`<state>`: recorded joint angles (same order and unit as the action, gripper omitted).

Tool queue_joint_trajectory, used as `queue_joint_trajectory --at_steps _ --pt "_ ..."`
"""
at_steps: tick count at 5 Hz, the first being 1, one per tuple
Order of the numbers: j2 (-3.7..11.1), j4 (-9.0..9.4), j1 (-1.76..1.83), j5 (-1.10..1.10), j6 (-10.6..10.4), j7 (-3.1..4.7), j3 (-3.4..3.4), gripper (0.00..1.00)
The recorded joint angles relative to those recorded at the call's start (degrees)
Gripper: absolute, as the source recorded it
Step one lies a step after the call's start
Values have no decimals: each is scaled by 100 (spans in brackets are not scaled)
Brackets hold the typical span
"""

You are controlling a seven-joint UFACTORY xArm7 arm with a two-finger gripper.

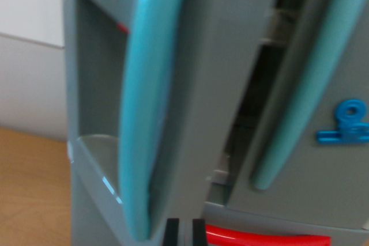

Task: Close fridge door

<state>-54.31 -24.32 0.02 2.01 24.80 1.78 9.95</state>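
Grey fridge (92, 84) fills frame. Its door (202, 84), centre, stands ajar, dark gap right. Teal handle (147, 102) centre-left. We hold gripper (184, 231) bottom centre, fingers nearly together, pinching nothing; likely set for pushing.

A staged test setup rather than a real kitchen: a small grey plastic toy fridge (196, 84) with teal handles (147, 102) and a blue clip (346, 126) stands on a wooden bench (31, 188) before a plain white wall (29, 44).
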Motion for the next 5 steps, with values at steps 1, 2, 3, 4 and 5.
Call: queue_joint_trajectory --at_steps 1,2,3,4,5 --pt "0 0 0 0 0 0 0 100" --pt "177 -107 0 0 0 0 151 100" --pt "177 -107 0 0 0 0 151 100" --pt "433 -359 0 0 0 0 285 100" --pt "433 -359 0 0 0 0 285 100"
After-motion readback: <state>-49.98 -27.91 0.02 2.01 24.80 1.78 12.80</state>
